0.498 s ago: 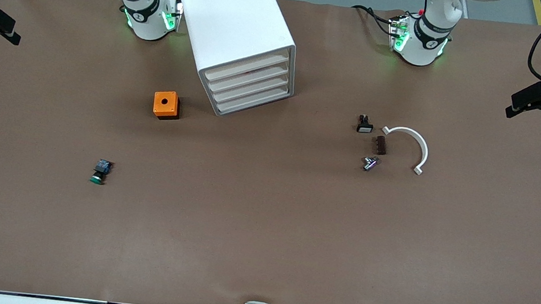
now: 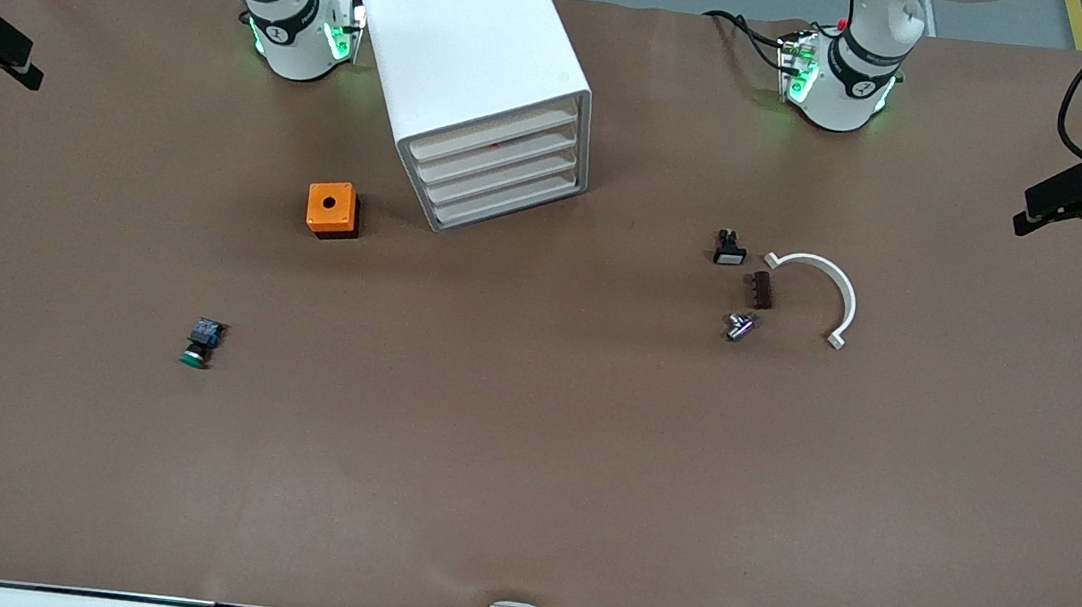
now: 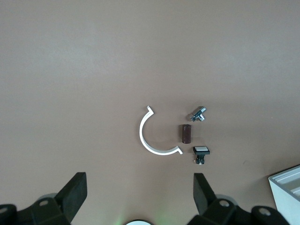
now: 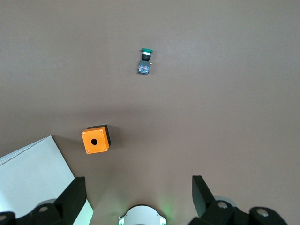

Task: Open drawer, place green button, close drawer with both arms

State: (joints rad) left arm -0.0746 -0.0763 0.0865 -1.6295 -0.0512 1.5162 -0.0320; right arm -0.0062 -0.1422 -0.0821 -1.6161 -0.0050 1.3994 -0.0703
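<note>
Four drawers of the white cabinet (image 2: 483, 86), top centre of the front view, are all shut, so I judge the opening step is not yet begun. My left gripper (image 3: 140, 197) and right gripper (image 4: 136, 197) hang high with fingers wide and empty. Next I must reach a drawer front; the button (image 2: 200, 343) lies at the lower left of the frame, below the orange box (image 2: 332, 209).

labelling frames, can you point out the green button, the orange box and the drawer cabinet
green button (image 2: 199, 343), front view, on its blue-black body
orange box (image 2: 331, 207), front view, on its top face beside the hole
drawer cabinet (image 2: 468, 39), front view, on its white top
</note>
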